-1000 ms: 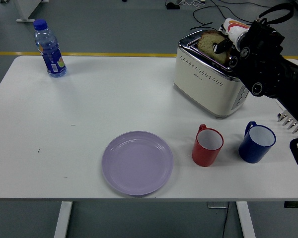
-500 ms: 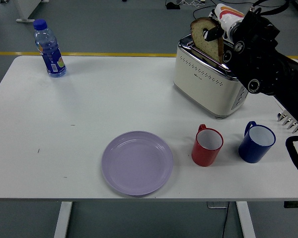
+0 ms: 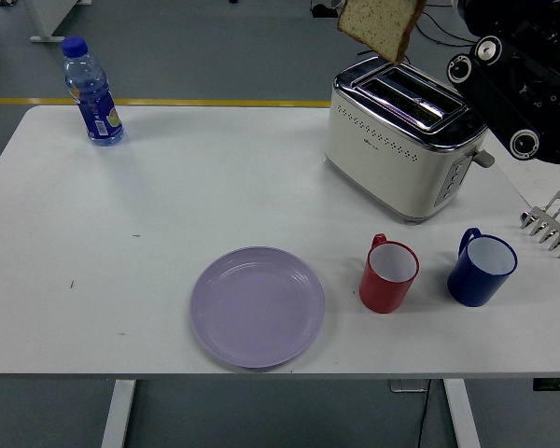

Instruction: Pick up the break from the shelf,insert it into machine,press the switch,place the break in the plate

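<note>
Bread slice [image 3: 381,26] now clear of the toaster [image 3: 401,145], hanging in the air at the top edge of the head view, above the toaster's open slots; a second ago it sat low in the slot, and half a second ago it stood half drawn out. The right arm [image 3: 523,84] has risen with it, and the right hand is cut off by the frame's top edge, so whether its fingers are clamped on the slice cannot be told from this view, though the slice's height suggests a grip. The toasting steps appear complete; what remains, by judgement, is the carry leftward and down to the purple plate [image 3: 258,305], which lies empty near the table's front edge, beside the red mug [image 3: 390,273].
</note>
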Robot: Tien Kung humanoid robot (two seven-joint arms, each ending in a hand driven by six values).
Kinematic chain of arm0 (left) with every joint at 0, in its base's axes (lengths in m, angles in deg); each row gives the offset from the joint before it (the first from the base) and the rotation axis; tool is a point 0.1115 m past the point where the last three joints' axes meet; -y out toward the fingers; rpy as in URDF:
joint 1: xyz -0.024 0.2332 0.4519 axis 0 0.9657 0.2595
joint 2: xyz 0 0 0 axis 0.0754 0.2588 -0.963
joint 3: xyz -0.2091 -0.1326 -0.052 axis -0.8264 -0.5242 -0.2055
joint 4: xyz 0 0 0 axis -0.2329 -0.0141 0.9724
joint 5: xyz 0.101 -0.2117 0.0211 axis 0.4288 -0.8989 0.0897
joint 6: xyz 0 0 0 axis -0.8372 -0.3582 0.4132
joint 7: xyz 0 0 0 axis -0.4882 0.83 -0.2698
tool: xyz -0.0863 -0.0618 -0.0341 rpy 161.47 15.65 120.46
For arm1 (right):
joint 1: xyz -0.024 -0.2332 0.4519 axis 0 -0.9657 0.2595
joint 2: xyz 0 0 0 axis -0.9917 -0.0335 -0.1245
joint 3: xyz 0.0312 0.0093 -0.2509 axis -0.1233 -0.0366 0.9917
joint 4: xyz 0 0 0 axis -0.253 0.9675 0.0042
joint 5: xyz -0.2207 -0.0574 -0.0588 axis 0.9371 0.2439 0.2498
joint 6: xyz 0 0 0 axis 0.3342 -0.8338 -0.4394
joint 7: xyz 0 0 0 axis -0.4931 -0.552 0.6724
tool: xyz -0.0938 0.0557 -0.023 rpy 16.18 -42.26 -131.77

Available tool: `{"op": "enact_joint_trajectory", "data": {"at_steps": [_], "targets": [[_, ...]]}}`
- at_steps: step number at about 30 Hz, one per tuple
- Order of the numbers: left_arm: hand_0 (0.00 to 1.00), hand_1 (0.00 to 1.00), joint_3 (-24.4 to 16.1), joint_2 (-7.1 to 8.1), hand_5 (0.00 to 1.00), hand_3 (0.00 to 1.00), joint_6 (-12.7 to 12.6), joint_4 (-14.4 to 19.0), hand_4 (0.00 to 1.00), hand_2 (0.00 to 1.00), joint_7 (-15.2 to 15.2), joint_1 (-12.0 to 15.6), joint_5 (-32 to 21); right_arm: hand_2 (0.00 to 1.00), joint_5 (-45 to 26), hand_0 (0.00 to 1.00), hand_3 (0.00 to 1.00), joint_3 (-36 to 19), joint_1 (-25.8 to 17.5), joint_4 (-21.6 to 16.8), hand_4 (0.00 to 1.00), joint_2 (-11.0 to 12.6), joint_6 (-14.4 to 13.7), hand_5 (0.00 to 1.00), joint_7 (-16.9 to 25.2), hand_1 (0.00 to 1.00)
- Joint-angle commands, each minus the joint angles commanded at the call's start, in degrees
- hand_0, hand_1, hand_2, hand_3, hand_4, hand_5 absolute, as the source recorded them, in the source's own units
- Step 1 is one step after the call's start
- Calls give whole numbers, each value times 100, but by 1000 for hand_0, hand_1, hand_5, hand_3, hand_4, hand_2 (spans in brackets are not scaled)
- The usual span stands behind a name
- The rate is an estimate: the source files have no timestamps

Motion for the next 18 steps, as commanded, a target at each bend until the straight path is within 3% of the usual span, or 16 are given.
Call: {"op": "enact_joint_trajectory", "data": {"at_steps": [7,11,18], "targets": [[658,591,-59,-9,937,598,-2,0,329,587,2,17,42,325,-458,191,438,-288,-396,-1376,285,581,-293,2,-225,246],[658,591,-135,-25,937,598,11,0,329,587,11,44,131,325,-1292,191,438,-408,-939,-2381,285,1094,-371,2,-403,246],[658,592,-205,-53,940,598,30,0,330,592,23,99,205,323,-2642,189,436,-349,-1628,-3950,305,1586,-386,2,-492,244]]}}
